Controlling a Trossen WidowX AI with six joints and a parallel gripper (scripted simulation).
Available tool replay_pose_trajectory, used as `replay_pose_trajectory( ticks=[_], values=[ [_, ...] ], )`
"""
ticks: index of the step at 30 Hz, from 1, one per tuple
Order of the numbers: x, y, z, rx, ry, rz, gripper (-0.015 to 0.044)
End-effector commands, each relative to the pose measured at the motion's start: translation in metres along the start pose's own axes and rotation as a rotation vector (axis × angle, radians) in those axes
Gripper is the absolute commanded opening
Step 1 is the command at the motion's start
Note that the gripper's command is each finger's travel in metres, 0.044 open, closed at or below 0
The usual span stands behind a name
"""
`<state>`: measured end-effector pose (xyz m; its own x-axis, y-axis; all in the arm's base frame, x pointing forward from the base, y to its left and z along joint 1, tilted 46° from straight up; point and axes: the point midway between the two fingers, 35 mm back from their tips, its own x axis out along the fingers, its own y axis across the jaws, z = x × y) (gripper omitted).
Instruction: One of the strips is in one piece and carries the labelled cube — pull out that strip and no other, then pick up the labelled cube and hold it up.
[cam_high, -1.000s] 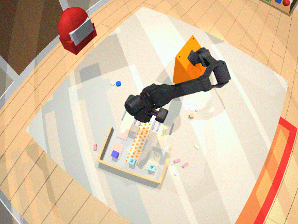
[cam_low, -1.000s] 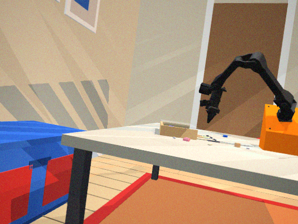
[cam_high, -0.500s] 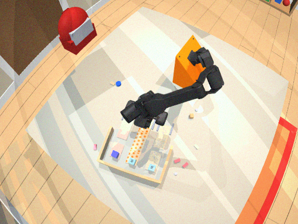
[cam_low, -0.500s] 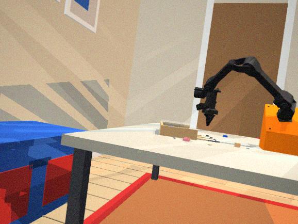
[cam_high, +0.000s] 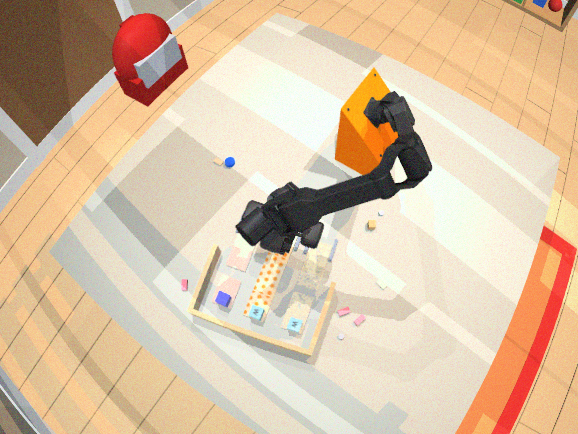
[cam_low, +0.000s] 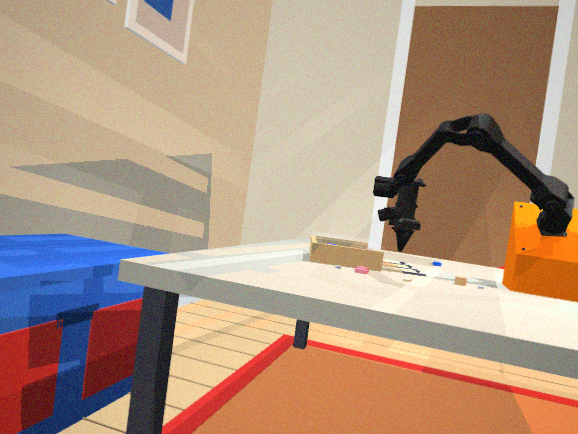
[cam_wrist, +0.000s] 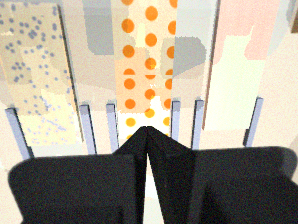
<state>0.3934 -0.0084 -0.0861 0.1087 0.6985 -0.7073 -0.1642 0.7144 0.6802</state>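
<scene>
My gripper is shut and empty, pointing down just above the near end of the middle strip. This orange-dotted strip runs to a light blue cube marked W; a thin seam crosses its dots in the wrist view. A pink strip on one side lies in two pieces with a gap, a purple cube on its far piece. A blue-speckled cream strip on the other side has a far piece bearing another W cube.
A low wooden wall encloses the strips' far ends. Grey-blue rails flank their near ends. A blue ball, pink blocks and a tan cube lie outside the wall.
</scene>
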Motion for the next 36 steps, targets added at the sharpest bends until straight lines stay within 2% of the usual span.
replay_pose_trajectory(
  ticks=[1, 22, 36],
  values=[
    [0.008, 0.000, -0.002, 0.011, 0.001, 0.006, 0.0000],
    [0.042, -0.001, -0.003, 0.011, 0.001, 0.010, 0.0000],
    [0.044, -0.001, -0.003, 0.011, 0.001, 0.010, 0.0000]
  ],
)
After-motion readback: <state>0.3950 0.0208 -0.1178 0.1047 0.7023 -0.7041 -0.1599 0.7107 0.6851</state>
